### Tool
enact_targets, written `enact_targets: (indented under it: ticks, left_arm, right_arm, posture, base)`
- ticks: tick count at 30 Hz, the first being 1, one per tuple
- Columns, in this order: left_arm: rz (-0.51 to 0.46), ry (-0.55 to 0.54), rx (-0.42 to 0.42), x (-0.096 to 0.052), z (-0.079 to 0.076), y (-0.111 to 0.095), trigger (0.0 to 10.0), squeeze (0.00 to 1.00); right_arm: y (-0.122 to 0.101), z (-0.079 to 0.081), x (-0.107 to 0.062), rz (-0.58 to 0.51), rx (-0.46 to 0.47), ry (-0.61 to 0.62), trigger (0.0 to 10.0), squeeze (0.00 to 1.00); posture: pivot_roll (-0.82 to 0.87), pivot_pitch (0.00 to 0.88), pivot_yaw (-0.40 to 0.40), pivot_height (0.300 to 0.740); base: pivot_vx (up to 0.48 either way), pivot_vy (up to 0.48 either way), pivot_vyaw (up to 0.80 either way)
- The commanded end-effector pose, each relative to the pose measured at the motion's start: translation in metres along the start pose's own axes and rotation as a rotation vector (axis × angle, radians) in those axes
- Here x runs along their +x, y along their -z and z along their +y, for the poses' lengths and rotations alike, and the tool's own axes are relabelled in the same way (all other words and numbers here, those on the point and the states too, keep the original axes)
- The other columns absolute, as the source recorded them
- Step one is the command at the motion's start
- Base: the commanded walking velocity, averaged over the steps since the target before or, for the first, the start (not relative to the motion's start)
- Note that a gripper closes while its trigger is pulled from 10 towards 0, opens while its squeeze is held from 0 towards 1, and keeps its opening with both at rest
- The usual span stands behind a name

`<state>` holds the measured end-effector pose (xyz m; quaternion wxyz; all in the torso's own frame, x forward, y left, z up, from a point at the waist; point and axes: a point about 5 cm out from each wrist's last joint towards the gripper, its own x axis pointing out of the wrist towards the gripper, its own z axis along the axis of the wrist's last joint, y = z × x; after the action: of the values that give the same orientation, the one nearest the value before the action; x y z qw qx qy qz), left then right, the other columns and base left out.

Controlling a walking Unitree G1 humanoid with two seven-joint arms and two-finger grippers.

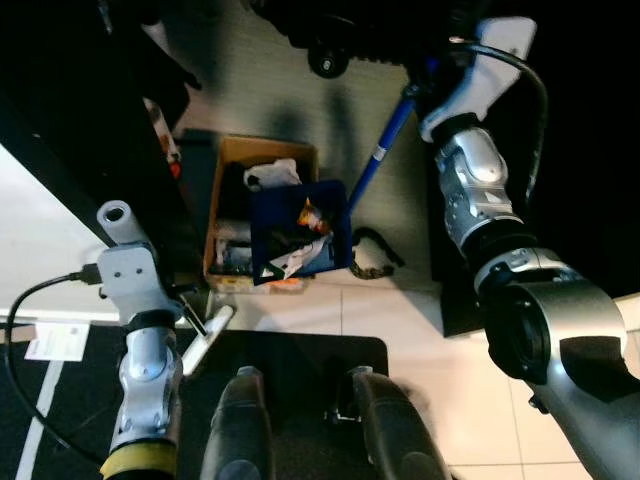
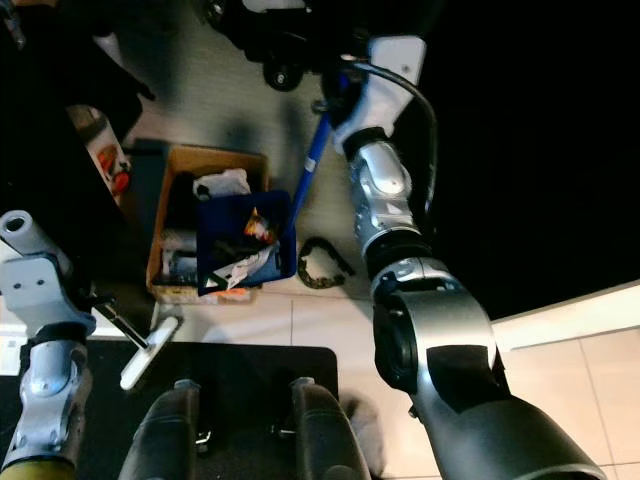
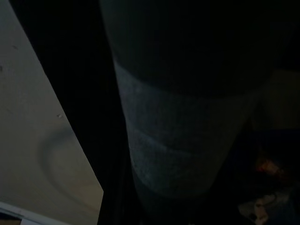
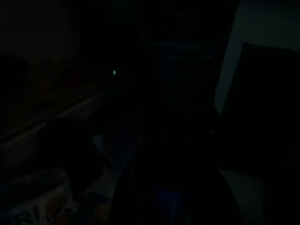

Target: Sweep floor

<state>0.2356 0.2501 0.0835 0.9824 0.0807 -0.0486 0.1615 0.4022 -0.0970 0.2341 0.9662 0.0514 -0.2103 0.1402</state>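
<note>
Blue handle [image 1: 385, 145] slanting up from a litter-filled blue dustpan [image 1: 300, 235]

A blue dustpan handle [image 1: 385, 143], a dark blue dustpan [image 1: 300, 232] and a brown cardboard box [image 1: 262, 152].

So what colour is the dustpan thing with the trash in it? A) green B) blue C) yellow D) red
B: the dustpan holding scraps of litter is dark blue, sitting over the brown cardboard box with a blue handle running up from it.
</note>
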Motion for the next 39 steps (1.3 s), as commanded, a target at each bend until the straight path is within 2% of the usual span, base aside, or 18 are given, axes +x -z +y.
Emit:
enact_targets:
  ticks: [1,4,6,7,11,13,14,15,16,27,28,29,31,37,39]
  left_arm:
    - [0.046,-0.031,0.048,-0.013,0.010,0.007,10.0,0.00]
    - [0.047,-0.039,0.054,-0.017,0.011,0.007,10.0,0.00]
    - [0.051,-0.051,0.061,-0.022,0.014,0.006,10.0,0.00]
    - [0.055,-0.064,0.063,-0.025,0.015,0.005,10.0,0.00]
    - [0.056,-0.068,0.065,-0.026,0.016,0.004,10.0,0.00]
    - [0.058,-0.073,0.068,-0.027,0.016,0.003,10.0,0.00]
    - [0.059,-0.077,0.070,-0.027,0.017,0.003,10.0,0.00]
    - [0.059,-0.079,0.071,-0.028,0.017,0.002,10.0,0.00]
    - [0.059,-0.082,0.072,-0.027,0.018,0.002,10.0,0.00]
    - [0.068,-0.086,0.076,-0.029,0.018,0.001,10.0,0.00]
    - [0.071,-0.086,0.076,-0.029,0.018,0.001,10.0,0.00]
    - [0.071,-0.086,0.076,-0.029,0.018,0.001,10.0,0.00]
    - [0.074,-0.083,0.076,-0.030,0.016,0.001,10.0,0.00]
    - [0.076,-0.081,0.076,-0.030,0.015,0.001,10.0,0.00]
    - [0.078,-0.081,0.075,-0.031,0.014,0.002,10.0,0.00]
  right_arm:
    - [-0.009,0.005,0.005,-0.041,-0.067,-0.004,0.0,0.00]
    - [-0.011,0.010,0.008,-0.046,-0.088,-0.012,0.0,0.00]
    - [-0.014,0.019,0.012,-0.054,-0.123,-0.030,0.0,0.00]
    - [-0.019,0.038,0.018,-0.069,-0.163,-0.070,0.0,0.00]
    - [-0.020,0.044,0.019,-0.076,-0.179,-0.085,0.0,0.00]
    - [-0.025,0.063,0.024,-0.100,-0.203,-0.104,0.0,0.00]
    - [-0.029,0.072,0.026,-0.126,-0.221,-0.102,3.3,0.00]
    - [-0.032,0.077,0.027,-0.145,-0.232,-0.099,3.3,0.00]
    - [-0.036,0.083,0.028,-0.169,-0.243,-0.089,10.0,0.00]
    - [-0.046,0.117,0.025,-0.284,-0.275,-0.065,10.0,0.00]
    - [-0.046,0.123,0.023,-0.307,-0.289,-0.072,10.0,0.00]
    - [-0.046,0.123,0.023,-0.307,-0.289,-0.072,10.0,0.00]
    - [-0.045,0.138,0.018,-0.341,-0.293,-0.111,10.0,0.00]
    - [-0.043,0.154,0.011,-0.356,-0.263,-0.155,10.0,0.00]
    - [-0.042,0.163,0.008,-0.368,-0.254,-0.170,10.0,0.00]
  posture:
    - [0.12,0.250,-0.295,0.731]
    - [0.12,0.251,-0.299,0.731]
    - [0.13,0.253,-0.307,0.731]
    - [0.14,0.257,-0.319,0.731]
    - [0.14,0.258,-0.320,0.731]
    - [0.14,0.260,-0.328,0.731]
    - [0.14,0.261,-0.331,0.731]
    - [0.14,0.261,-0.331,0.731]
    - [0.14,0.262,-0.333,0.731]
    - [0.14,0.265,-0.330,0.731]
    - [0.14,0.265,-0.329,0.731]
    - [0.14,0.265,-0.329,0.731]
    - [0.14,0.265,-0.329,0.731]
    - [0.14,0.266,-0.331,0.731]
    - [0.13,0.266,-0.334,0.731]
  base:
    - [0.000,0.000,0.00]
    - [0.000,0.000,0.00]
    - [0.000,0.000,0.00]
    - [0.000,0.000,0.00]
    - [0.000,0.000,0.00]
    - [0.000,0.000,0.00]
    - [0.000,0.000,0.00]
    - [0.000,0.000,0.00]
    - [0.000,0.000,0.00]
    - [0.000,0.000,0.00]
    - [0.000,0.000,0.00]
    - [0.000,0.000,0.00]
    - [0.000,0.000,0.00]
    - [0.000,0.000,0.00]
    - [0.000,0.000,0.00]
